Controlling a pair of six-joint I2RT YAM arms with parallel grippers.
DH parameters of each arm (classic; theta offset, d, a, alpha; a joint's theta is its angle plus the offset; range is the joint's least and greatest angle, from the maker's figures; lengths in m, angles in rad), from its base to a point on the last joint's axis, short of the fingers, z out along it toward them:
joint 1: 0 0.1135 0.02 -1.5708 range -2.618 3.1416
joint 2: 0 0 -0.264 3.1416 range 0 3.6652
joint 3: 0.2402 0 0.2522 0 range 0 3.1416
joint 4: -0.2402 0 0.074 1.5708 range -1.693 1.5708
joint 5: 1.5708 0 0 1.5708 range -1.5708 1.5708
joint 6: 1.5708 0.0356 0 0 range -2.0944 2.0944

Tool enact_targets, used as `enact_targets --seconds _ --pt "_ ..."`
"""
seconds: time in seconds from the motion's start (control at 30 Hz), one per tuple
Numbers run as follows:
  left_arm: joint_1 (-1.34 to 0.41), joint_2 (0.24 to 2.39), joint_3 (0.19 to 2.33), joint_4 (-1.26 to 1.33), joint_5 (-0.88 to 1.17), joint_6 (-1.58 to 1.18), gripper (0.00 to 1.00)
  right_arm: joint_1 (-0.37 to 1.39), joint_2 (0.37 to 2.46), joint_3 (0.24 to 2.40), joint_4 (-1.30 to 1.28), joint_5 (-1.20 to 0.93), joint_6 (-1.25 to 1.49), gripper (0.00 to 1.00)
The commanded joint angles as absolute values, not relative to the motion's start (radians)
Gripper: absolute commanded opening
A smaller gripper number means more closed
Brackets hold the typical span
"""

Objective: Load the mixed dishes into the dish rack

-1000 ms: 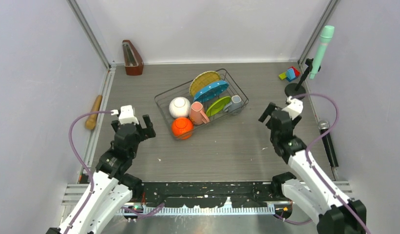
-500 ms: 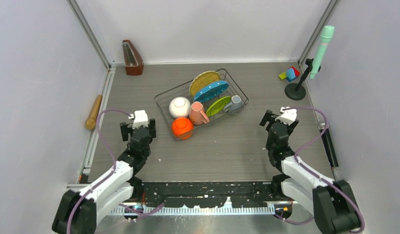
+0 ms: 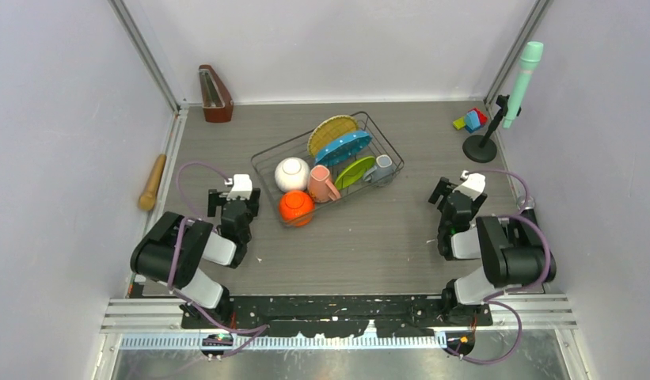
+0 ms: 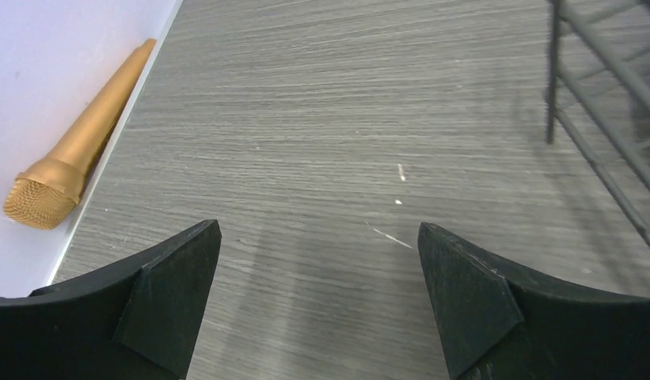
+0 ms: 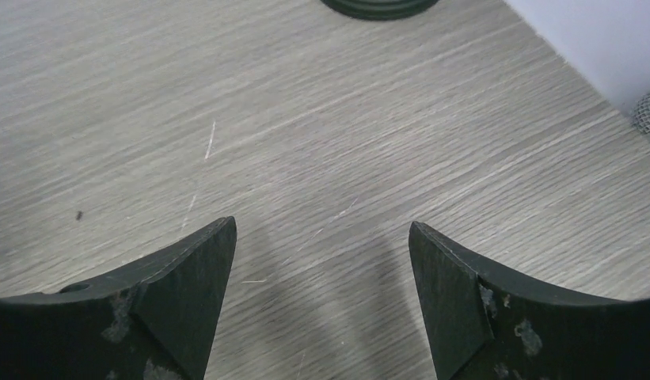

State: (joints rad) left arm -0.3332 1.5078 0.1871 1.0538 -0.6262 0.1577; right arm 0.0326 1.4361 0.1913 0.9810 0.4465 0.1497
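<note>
Top external: mixed dishes (image 3: pixel 322 184) all in dish rack (image 3: pixel 283 145), middle of table (image 3: pixel 369 241), ahead between arms. Left tool (image 4: pixel 317 237) spread wide, empty, nearer, just beside orange bowl (image 3: pixel 295 207) corner. Right tool (image 5: pixel 321 229) spread, empty, well apart.

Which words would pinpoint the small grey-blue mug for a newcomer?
Find the dark wire dish rack in the middle. At its right end, beside the lime green plate, sits the small grey-blue mug. It's the only grey piece, smaller than the salmon-pink mug.

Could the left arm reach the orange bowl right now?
Probably yes: the left gripper stands open and empty, beside the near corner of the dish rack, where the orange bowl sits; only rack wire intervenes.
</note>
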Motion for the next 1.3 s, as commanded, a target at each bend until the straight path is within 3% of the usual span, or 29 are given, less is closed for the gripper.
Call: enact_targets --seconds 0.0,0.1,0.17,0.33,0.43,0.57,1.27 --pt "-0.272 1.548 0.211 1.298 -0.528 0.109 0.99 0.014 1.567 0.205 1.268 0.404 0.171 0.87" --pt "-0.248 1.505 0.248 1.158 -0.495 0.077 0.97 0.012 1.554 0.281 1.113 0.415 0.176 0.89" --pt "-0.236 1.52 0.275 1.132 -0.484 0.077 0.95 0.014 1.549 0.343 0.972 0.386 0.171 0.97" --pt "-0.183 1.508 0.358 0.938 -0.414 0.033 0.9 0.014 1.555 0.343 0.976 0.35 0.155 1.0" --pt "-0.129 1.511 0.433 0.79 -0.332 -0.016 0.94 0.014 1.556 0.345 0.976 0.349 0.154 1.0" --pt "-0.123 1.51 0.428 0.8 -0.324 -0.027 0.99 0.013 1.556 0.346 0.976 0.348 0.153 1.0" --pt "-0.121 1.512 0.429 0.8 -0.324 -0.027 1.0 0.014 1.556 0.345 0.976 0.347 0.154 1.0"
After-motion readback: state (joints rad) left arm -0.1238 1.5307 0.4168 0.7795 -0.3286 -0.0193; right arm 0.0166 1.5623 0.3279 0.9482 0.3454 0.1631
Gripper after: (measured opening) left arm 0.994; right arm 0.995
